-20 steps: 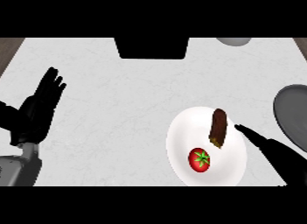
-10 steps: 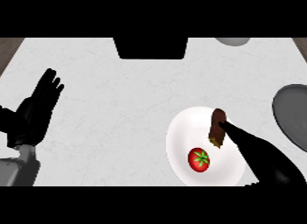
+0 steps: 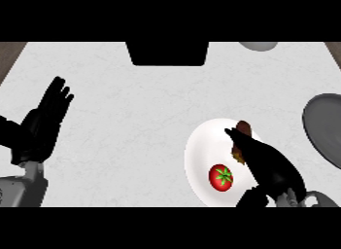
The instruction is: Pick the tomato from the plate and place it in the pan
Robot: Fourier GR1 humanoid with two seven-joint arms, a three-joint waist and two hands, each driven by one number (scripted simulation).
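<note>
A red tomato (image 3: 222, 177) with a green stalk lies on the lower part of a white plate (image 3: 204, 151) at the lower right of the counter. My right hand (image 3: 266, 161) reaches over the plate's right side, fingers straight, just right of the tomato and apart from it. It covers most of a brown food item (image 3: 243, 128) on the plate. The grey pan (image 3: 335, 131) sits at the right edge, cut off by the frame. My left hand (image 3: 38, 125) rests open at the left, fingers up.
A black box-like object (image 3: 167, 52) stands at the counter's far edge. A grey bowl (image 3: 257, 46) shows partly at the top right. Wooden floor borders the counter at the top corners.
My right hand has moved left from beside the plate to over its right half, covering more of the brown item. The tomato and left hand have not moved.
</note>
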